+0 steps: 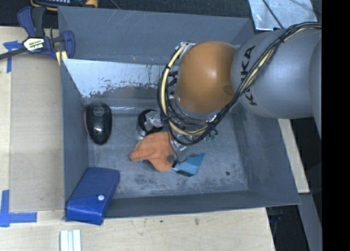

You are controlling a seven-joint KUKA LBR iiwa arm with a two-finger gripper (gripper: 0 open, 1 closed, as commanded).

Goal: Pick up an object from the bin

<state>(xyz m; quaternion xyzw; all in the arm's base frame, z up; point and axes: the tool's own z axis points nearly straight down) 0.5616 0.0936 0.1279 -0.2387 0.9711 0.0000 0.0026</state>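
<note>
The tool (pixel 176 156) stood low at mid-bin, at the right edge of a crumpled orange cloth (pixel 151 150); whether it was apart or together could not be told. A light blue piece (pixel 193 163) lay just beside it. The grey bin (pixel 246 157) also held a black mouse (pixel 98 124) at left, a dark round item (pixel 146 118) behind the cloth, and a blue box (pixel 93 195) in the near-left corner.
</note>
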